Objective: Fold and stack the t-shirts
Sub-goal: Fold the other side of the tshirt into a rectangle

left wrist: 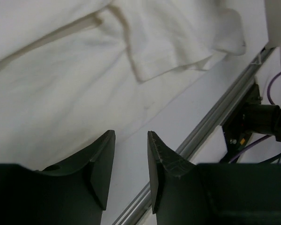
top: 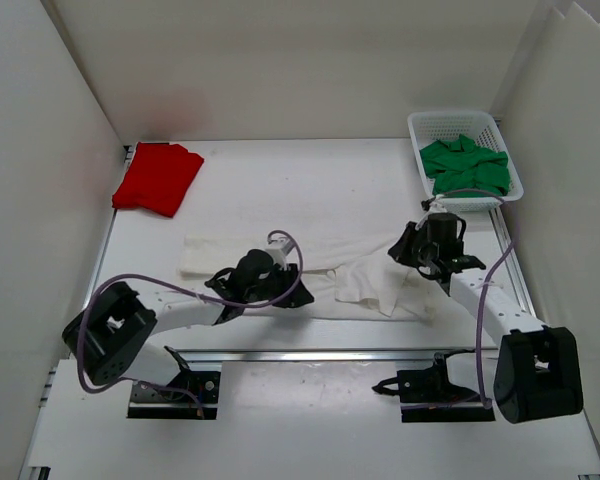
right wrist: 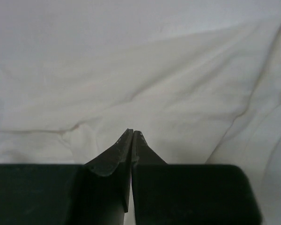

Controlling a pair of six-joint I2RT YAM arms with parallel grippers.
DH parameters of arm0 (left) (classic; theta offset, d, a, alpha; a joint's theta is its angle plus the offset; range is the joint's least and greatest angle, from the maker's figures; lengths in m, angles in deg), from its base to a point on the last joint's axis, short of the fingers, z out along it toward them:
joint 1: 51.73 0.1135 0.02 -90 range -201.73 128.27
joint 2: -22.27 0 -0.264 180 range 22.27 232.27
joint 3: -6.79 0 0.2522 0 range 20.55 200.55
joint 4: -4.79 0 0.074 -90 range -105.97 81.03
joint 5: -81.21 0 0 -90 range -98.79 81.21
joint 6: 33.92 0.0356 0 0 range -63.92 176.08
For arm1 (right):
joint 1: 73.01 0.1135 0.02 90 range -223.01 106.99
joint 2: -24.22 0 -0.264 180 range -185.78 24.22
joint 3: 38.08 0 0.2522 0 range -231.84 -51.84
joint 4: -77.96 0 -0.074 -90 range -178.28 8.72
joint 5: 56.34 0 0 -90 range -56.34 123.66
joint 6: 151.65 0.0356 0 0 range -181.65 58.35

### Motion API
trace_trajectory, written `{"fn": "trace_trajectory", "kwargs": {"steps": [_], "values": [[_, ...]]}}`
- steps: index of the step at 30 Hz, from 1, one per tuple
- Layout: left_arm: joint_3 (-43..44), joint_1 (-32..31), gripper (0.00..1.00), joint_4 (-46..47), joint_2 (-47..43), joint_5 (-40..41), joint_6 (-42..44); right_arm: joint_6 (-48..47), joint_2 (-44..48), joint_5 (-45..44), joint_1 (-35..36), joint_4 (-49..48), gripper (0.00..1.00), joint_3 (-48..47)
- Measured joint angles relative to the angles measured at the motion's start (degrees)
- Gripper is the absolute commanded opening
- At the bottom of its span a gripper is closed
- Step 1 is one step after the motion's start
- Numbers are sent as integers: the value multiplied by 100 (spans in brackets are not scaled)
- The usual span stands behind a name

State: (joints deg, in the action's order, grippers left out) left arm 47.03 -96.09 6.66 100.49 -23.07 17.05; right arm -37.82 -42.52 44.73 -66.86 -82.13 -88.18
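White table (top: 280, 180) with white walls around carries the white t-shirt (top: 370, 285), which lies spread and wrinkled across the near middle. Far to its left, in the back corner, the red t-shirt (top: 158, 178) lies folded. Behind its right end, the green t-shirt (top: 465, 165) is crumpled inside a white mesh basket (top: 420, 125). The left gripper (left wrist: 130, 150) is over the near edge of the white t-shirt, its jaws apart and holding nothing. The right gripper (right wrist: 132, 133) is over the right part, its jaws pressed together at the tips.
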Motion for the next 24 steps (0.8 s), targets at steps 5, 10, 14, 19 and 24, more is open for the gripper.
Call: {"fn": "trace_trajectory", "kwargs": {"steps": [5, 10, 14, 19, 24], "values": [[925, -647, 44, 170, 857, 262, -72, 151, 107, 166, 256, 129, 2, 584], [1368, -796, 47, 369, 1711, 470, -278, 304, 509, 243, 332, 157, 5, 1056], [1521, -802, 50, 393, 2166, 680, -396, 337, 883, 361, 343, 177, 5, 1220], [1690, -861, 48, 461, 2310, 824, -546, 339, 1150, 476, 249, 164, 6, 1355], [1853, -920, 36, 564, 2544, 859, -695, 339, 1182, 507, 234, 157, 6, 1484]]}}
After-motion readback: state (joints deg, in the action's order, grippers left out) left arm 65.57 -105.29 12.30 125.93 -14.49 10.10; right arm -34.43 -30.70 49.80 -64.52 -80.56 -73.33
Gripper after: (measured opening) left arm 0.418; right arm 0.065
